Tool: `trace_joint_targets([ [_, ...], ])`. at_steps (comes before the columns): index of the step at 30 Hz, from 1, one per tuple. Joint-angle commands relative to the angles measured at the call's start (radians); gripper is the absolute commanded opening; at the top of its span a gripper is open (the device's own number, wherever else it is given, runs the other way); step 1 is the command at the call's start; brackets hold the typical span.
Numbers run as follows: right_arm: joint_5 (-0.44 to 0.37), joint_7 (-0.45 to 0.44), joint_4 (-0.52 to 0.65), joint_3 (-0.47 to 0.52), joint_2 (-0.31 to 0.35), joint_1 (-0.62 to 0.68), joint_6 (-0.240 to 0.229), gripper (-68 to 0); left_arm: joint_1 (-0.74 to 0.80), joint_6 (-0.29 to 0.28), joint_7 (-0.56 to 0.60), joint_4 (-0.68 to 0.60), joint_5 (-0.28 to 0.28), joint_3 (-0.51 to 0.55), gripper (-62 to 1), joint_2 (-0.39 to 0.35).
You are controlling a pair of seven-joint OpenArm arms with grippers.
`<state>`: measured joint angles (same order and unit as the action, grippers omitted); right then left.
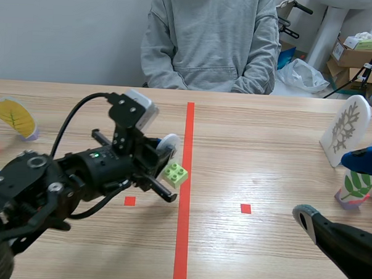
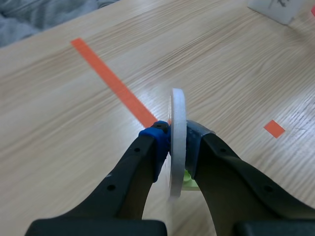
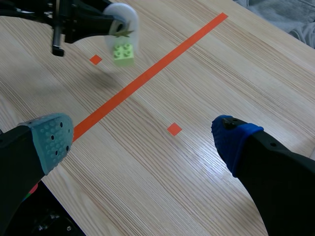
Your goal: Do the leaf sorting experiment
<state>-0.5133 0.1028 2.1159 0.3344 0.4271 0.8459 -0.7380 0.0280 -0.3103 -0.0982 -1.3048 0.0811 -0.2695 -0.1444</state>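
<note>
My left gripper [image 1: 162, 152] is shut on a white leaf card [image 2: 177, 142] that stands in a light green brick base [image 1: 175, 173]. Card and base hang a little above the table, just left of the long orange-red line. From the left wrist the card shows edge-on between the fingers, its green base [image 2: 189, 180] peeking out below. The right wrist view sees the same card [image 3: 122, 19] and brick [image 3: 123, 53] far ahead. My right gripper [image 3: 142, 142] is open over bare wood near the table's front right. A yellow leaf card [image 1: 15, 117] stands at the far left.
At the right edge stand a white card with a pale branching leaf [image 1: 346, 129] and a green-leaf card [image 1: 356, 187]. A person in a grey hoodie [image 1: 212, 39] sits across the table. Boxes and a bag lie on the floor behind.
</note>
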Motion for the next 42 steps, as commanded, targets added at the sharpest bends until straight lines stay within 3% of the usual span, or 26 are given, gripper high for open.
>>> trace_joint_targets([
  [1, -0.007, -0.015, 0.0, 0.012, 0.011, -0.001, -0.008, -10.2, 0.043, 0.001, 0.015, -0.031, 0.048, 0.045, -55.0, -0.01],
  [7, -0.007, -0.015, 0.0, 0.012, 0.011, -0.001, -0.008, -10.2, 0.215, -0.024, 0.023, -0.163, 0.126, 0.213, -55.0, -0.009],
  [14, -0.007, -0.014, 0.0, 0.012, 0.011, -0.001, -0.008, -10.2, 0.273, -0.02, 0.057, -0.168, 0.129, 0.383, -55.0, -0.009],
  [17, -0.007, -0.011, 0.0, 0.012, 0.011, -0.001, -0.008, -10.2, 0.268, 0.011, 0.072, -0.153, 0.129, 0.451, -55.0, -0.009],
  [24, -0.007, -0.011, 0.0, 0.012, 0.011, -0.001, -0.008, -10.2, 0.198, 0.039, 0.084, -0.001, 0.125, 0.552, -55.0, -0.047],
  [29, -0.007, -0.012, 0.0, 0.012, 0.011, -0.002, -0.008, -10.2, 0.142, 0.039, 0.108, 0.117, 0.126, 0.58, -55.0, -0.087],
  [42, -0.007, -0.011, 0.0, 0.012, 0.011, -0.001, -0.008, -10.2, 0.054, 0.121, 0.182, 0.316, 0.117, 0.632, -55.0, -0.159],
])
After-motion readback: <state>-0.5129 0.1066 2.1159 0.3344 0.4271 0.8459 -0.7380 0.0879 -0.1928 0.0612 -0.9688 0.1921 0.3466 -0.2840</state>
